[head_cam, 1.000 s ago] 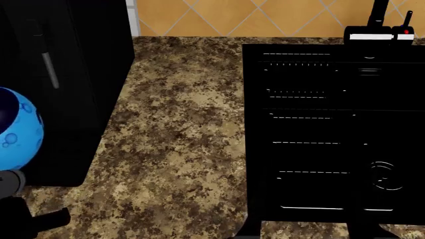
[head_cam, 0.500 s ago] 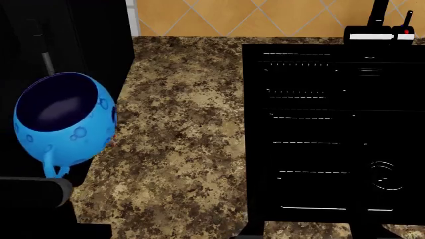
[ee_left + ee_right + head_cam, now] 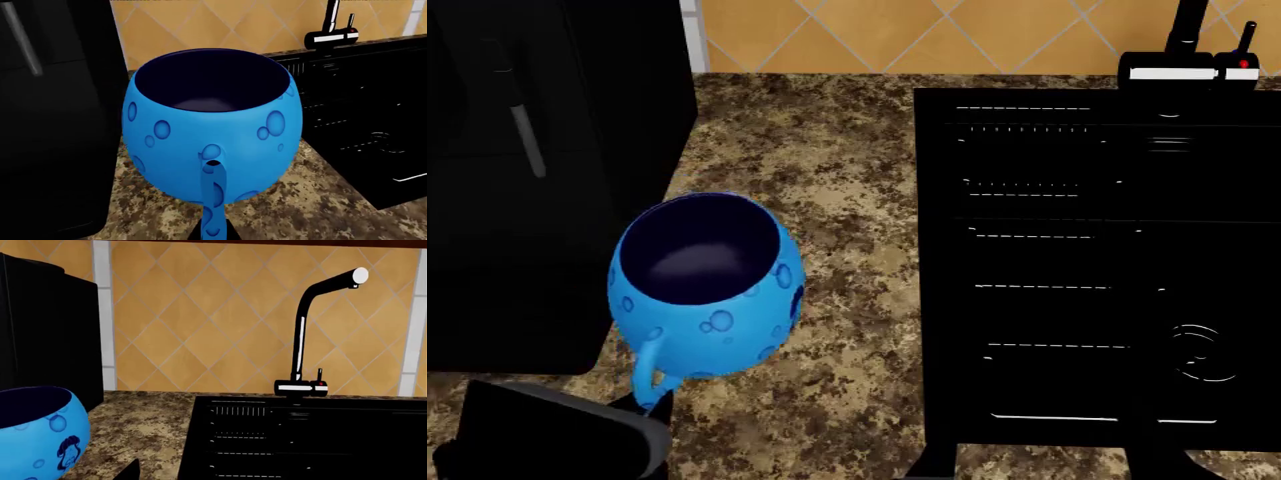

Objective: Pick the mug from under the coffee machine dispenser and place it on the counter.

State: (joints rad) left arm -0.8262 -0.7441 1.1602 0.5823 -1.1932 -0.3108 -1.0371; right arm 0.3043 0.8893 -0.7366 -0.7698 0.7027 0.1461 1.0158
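At far left stands the coffee machine dispenser (image 3: 534,170), glossy black. Just right of it the mug (image 3: 705,287) hangs upright above the counter (image 3: 827,180), clear of the machine, its handle toward the left gripper (image 3: 647,405) below it; the jaws' grip cannot be made out. The black sink (image 3: 1094,270) lies rightward. The right gripper is partly seen.
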